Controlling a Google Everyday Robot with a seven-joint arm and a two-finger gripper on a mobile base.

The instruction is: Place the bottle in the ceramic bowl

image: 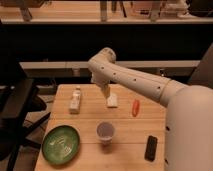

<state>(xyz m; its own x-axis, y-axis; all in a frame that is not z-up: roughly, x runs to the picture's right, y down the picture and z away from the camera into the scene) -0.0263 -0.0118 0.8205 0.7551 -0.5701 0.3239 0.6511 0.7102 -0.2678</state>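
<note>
Quick status from where I'm standing: basically none of the job is done yet. The bottle (75, 100) is on the tabletop (127, 157), back and to the left of the white cup (105, 131), close to the far edge. Nothing is touching it. I can't quite tell from this angle whether it's lying flat or standing, though lying with the cap pointing away would be my guess.

The ceramic bowl (61, 145), the big green one, sits left of the cup and a touch nearer to me, with nothing in it. So bottle and bowl are both on the cup's left side, bottle behind and bowl in front, with bare wood between them.

The claw (107, 93) hangs from the end of the white arm (135, 80), straight back from the cup and high above the table, left of a flat white packet (112, 101). It's spread wide and carrying nothing. It's off to the right of the bottle, near it but clearly apart.

Other clutter: an orange thing (135, 107) back and right of the cup, and a dark flat thing (151, 148) to the cup's right and nearer to me.

So what's left is pretty much everything. The claw has to get over the bottle, come down, close on it, lift, carry it forward to the bowl and let go. I'd say it's at the approach step, nothing more.
</note>
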